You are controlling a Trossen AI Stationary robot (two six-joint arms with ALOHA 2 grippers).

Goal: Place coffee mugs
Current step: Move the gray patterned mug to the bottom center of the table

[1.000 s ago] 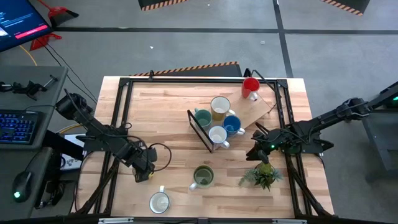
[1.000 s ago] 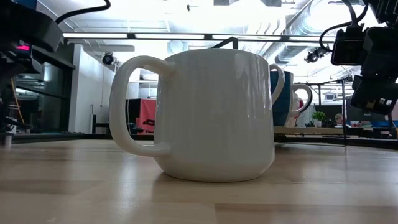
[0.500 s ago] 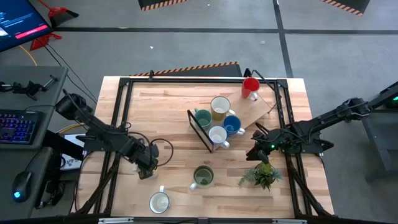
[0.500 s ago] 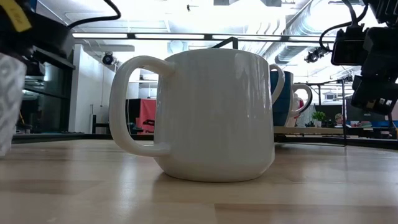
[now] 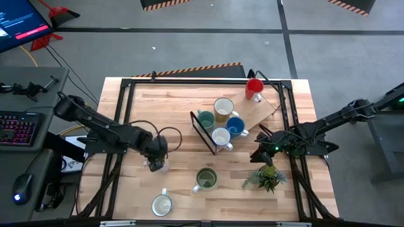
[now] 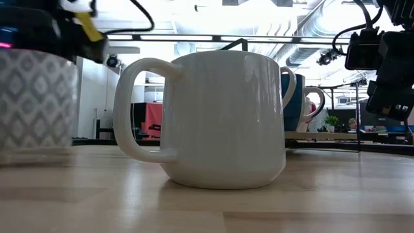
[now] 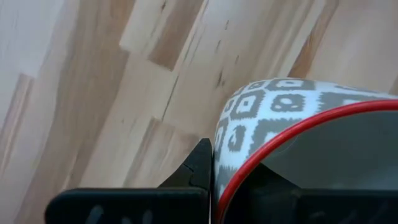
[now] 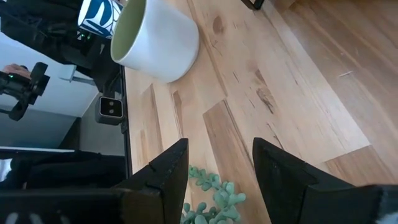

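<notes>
- High view: left gripper point(image 5: 157, 162) out over the tabletop point(image 5: 177, 120), fingers pinched on a patterned mug point(image 5: 159, 166); cluster of four mugs point(image 5: 220, 123) beside a dark stand mid-table, red mug point(image 5: 254, 87) at the far edge, olive green mug point(image 5: 205, 179) and white mug point(image 5: 162, 205) toward the near edge. Right gripper point(image 5: 261, 151) waiting above the potted plant point(image 5: 266, 177).
- Low view: white mug point(image 6: 223, 120) filling the middle; patterned mug point(image 6: 39, 100) seemingly just off the wood, though hard to tell.
- Left wrist view: one finger point(image 7: 200, 165) pressed against the red-rimmed patterned wall point(image 7: 261, 121), the other apparently inside the rim.
- Right wrist view: fingers point(image 8: 168, 165) spread and empty, plant leaves between them, olive-lined mug point(image 8: 155, 37) beyond.
- Step in hand, by judgement: carrying a gripped mug. Next: travel toward the cluster, keeping upright, lowering gently before letting go.
</notes>
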